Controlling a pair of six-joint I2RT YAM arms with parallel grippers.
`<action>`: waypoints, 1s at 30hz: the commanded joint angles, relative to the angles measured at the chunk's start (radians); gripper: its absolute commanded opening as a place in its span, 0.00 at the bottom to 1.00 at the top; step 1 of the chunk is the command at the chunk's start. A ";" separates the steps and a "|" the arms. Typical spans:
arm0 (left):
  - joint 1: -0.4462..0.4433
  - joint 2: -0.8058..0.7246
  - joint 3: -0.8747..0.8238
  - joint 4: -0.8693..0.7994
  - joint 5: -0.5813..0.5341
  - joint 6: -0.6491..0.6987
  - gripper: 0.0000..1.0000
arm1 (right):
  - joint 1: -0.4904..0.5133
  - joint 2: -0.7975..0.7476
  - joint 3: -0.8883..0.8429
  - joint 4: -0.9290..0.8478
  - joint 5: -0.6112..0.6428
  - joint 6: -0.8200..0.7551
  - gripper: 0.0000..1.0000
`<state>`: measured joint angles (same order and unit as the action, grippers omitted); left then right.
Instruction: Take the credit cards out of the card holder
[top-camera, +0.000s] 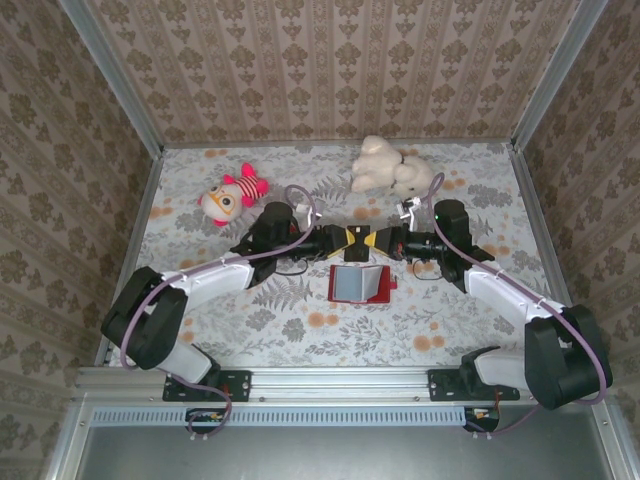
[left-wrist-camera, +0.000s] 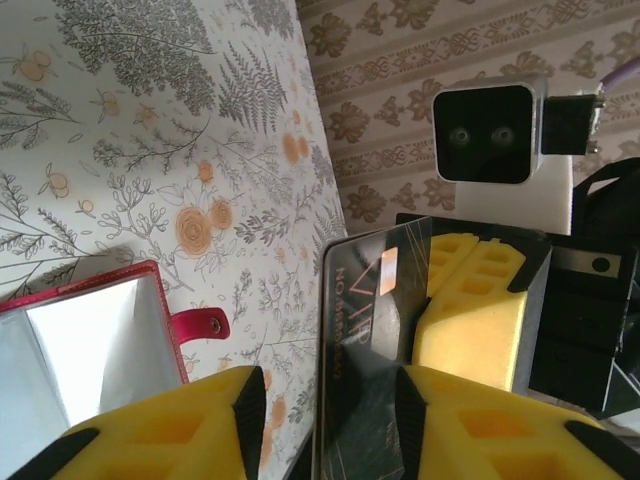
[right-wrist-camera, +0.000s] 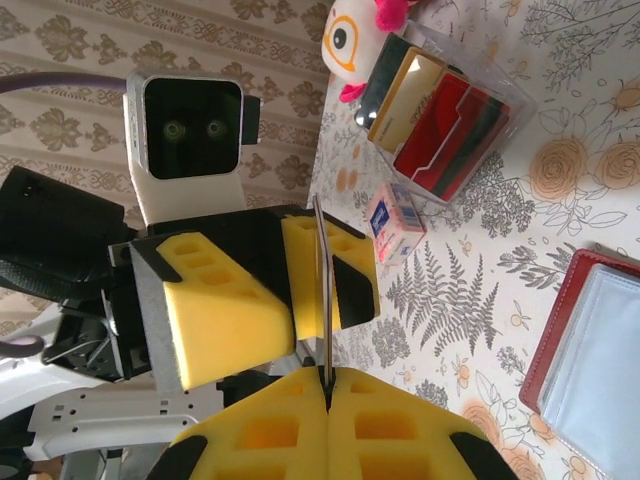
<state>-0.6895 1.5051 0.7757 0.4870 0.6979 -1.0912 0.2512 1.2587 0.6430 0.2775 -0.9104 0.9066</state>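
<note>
**Dark credit card (left-wrist-camera: 365, 300) held in the air between both grippers, over the middle of the table (top-camera: 450, 325).**

The right gripper (right-wrist-camera: 325, 385) is clenched on one edge of the card and keeps it on edge, clear of the table, probably so the other arm can take it. The left gripper (top-camera: 343, 238) has its jaws apart around the card's free end. A gap shows beside one pad, so it is released. The card holder (top-camera: 362, 285) lies open just below the meeting grippers, toward the table's near edge. The right wrist view shows the card as a thin line, and its lettering is only partly readable in the left wrist view. Both wrist views cut off the holder. Glare on its pockets hides whether other cards sit inside.
</note>
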 joint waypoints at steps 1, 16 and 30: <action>0.008 0.014 -0.016 0.114 0.048 -0.046 0.37 | -0.005 0.004 -0.014 0.065 -0.043 0.036 0.00; 0.007 0.012 -0.009 0.171 0.078 -0.063 0.11 | -0.004 0.051 -0.011 0.115 -0.059 0.068 0.00; 0.079 -0.081 0.168 -0.637 -0.160 0.412 0.00 | -0.011 0.060 0.088 -0.407 0.231 -0.241 0.64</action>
<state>-0.6262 1.4960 0.8429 0.2184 0.6678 -0.9264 0.2455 1.3067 0.7006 0.0322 -0.7937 0.7662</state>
